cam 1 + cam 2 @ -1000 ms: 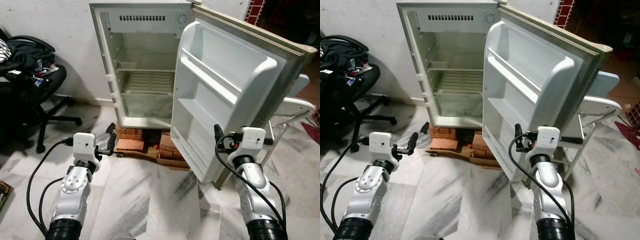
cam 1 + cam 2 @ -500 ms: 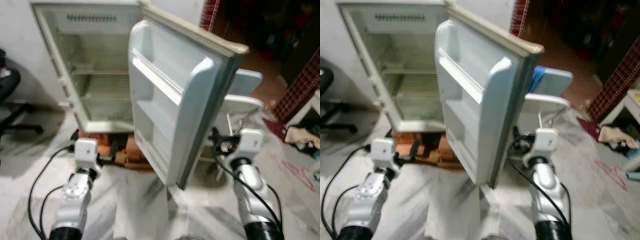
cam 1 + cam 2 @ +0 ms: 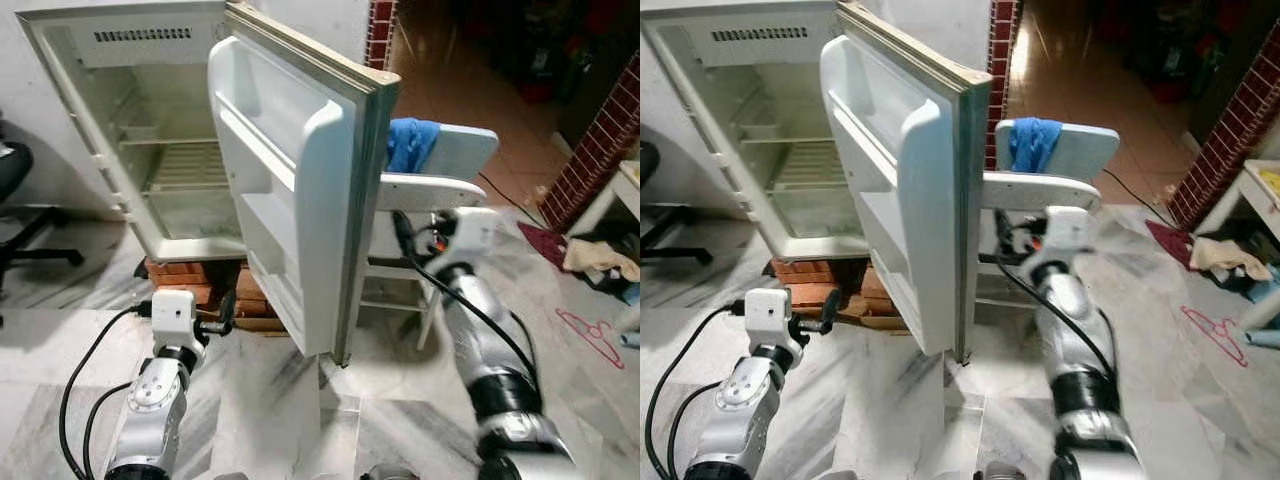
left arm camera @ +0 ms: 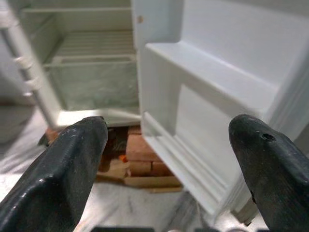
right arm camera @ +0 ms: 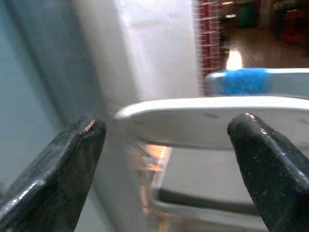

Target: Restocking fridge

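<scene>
Your fridge (image 3: 150, 150), upper left of frame, stands empty, door (image 3: 290, 200) wide. Both claws, left (image 3: 222, 318) and right (image 3: 405, 235), gape, holding nothing. Swing right carelessly and you'll strike the chair (image 3: 440, 185) behind the door

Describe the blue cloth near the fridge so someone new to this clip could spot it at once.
Find the open fridge door; just behind its outer edge stands a pale plastic chair. The blue cloth is draped over the top of that chair's backrest, crumpled. It is the only vivid blue thing beside the white fridge and grey marble floor.
</scene>
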Controlling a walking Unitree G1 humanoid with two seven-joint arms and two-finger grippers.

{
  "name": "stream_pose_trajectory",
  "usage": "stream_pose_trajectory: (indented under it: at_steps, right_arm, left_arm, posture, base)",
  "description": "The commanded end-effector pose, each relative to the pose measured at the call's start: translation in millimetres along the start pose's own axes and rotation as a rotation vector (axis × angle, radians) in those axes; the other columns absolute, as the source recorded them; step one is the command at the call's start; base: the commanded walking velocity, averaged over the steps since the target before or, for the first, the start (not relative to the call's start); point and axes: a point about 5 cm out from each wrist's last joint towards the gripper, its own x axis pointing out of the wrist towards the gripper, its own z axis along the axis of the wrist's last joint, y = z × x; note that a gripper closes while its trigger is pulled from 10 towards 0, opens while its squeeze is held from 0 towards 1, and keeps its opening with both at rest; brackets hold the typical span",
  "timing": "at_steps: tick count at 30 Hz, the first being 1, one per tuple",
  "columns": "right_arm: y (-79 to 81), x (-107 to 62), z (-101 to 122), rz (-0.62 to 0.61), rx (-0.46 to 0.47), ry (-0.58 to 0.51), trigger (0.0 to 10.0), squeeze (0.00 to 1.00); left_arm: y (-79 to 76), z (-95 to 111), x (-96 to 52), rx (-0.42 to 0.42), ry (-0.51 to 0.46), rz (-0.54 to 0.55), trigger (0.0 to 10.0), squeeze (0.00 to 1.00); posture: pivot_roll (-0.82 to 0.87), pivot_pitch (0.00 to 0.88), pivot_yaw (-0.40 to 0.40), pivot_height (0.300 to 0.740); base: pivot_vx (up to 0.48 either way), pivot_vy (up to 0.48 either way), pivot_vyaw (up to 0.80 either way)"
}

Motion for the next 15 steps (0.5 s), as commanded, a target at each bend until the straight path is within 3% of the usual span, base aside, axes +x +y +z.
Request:
stream_pose_trajectory:
  at_steps: [1,5,8,10,12,13,14,15]
  right_arm:
    - [6.6,3.2,-4.0,0.028,-0.001,0.019,10.0,0.0]
    - [32.3,25.1,4.0,0.061,0.054,0.007,10.0,0.0]
    - [45.8,31.6,3.7,0.074,0.117,0.019,10.0,0.0]
    - [71.0,34.6,5.7,0.193,0.201,0.019,10.0,0.0]
    - [100.0,26.5,12.5,0.446,0.363,0.007,10.0,0.0]
    - [100.0,26.5,12.5,0.446,0.363,0.007,10.0,0.0]
    - [114.4,10.6,22.4,0.65,0.476,-0.015,10.0,0.0]
    - [118.0,4.7,25.5,0.708,0.502,-0.02,10.0,0.0]
  left_arm:
    - [4.7,4.8,0.3,0.01,-0.011,0.015,10.0,0.0]
    - [8.1,6.1,-1.1,-0.006,-0.015,0.044,10.0,0.0]
    - [9.9,6.2,-1.6,-0.012,-0.015,0.058,10.0,0.0]
    - [9.5,6.4,-2.1,-0.012,-0.017,0.059,10.0,0.0]
    - [9.4,6.5,-2.4,-0.012,-0.019,0.061,10.0,0.0]
    - [9.4,6.5,-2.4,-0.012,-0.019,0.061,10.0,0.0]
    - [9.9,6.3,-2.7,-0.013,-0.018,0.063,10.0,0.0]
    - [10.2,6.2,-2.8,-0.012,-0.018,0.063,10.0,0.0]
  posture:
    - [-0.01,0.0,0.0,0.74]
    - [0.01,0.0,-0.01,0.74]
    - [0.02,0.0,-0.015,0.74]
    - [0.03,0.0,-0.019,0.74]
    - [0.03,0.0,-0.019,0.74]
    - [0.03,0.0,-0.019,0.74]
    - [0.02,0.0,-0.019,0.74]
    - [0.02,0.0,-0.019,0.74]
  base:
    - [0.0,0.0,0.0]
    - [0.0,0.0,0.0]
    - [0.0,0.0,0.0]
    - [0.0,0.0,0.0]
    - [0.0,0.0,0.0]
    - [0.0,0.0,0.0]
    - [0.0,0.0,0.0]
    - [0.0,0.0,0.0]
